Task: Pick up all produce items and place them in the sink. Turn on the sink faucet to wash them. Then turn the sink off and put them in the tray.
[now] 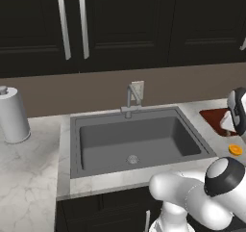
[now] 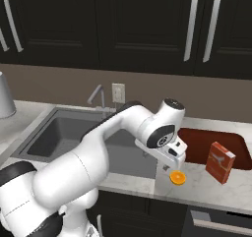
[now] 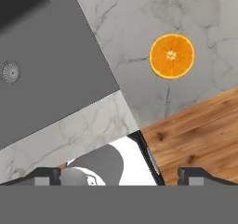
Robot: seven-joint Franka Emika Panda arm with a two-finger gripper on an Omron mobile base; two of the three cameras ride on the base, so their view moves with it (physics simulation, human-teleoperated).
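Jaws stand wide apart and grip nothing: in the hand view the two dark finger tips point(image 3: 42, 175) sit at opposite bottom corners. The two-finger gripper point(image 2: 173, 168) hangs over the white marble counter point(image 2: 197, 184) near its front edge, short of the bright orange round slice of orange point(image 2: 177, 178), without touching it as far as can be seen. In the hand view the slice lies flat, cut face up, ahead of the jaws and nearer the right-hand finger tip than the left. Being round, it has no long axis and points no particular way.

Going left to right in the left base view: a white paper towel roll point(image 1: 12, 114) stands upright on the counter well left of the large dark grey rectangular sink basin point(image 1: 96, 144), whose round metal drain point(image 1: 132, 159) sits near the front of the basin floor. The slim grey metal faucet point(image 1: 130, 100) rises at the middle of the back rim. Right of the sink lies the dark red shallow rectangular tray point(image 1: 214, 116). The orange slice rests on the counter in front of the tray, between the sink's right rim and a red box point(image 2: 220, 162) that stands tilted at the tray's front edge.
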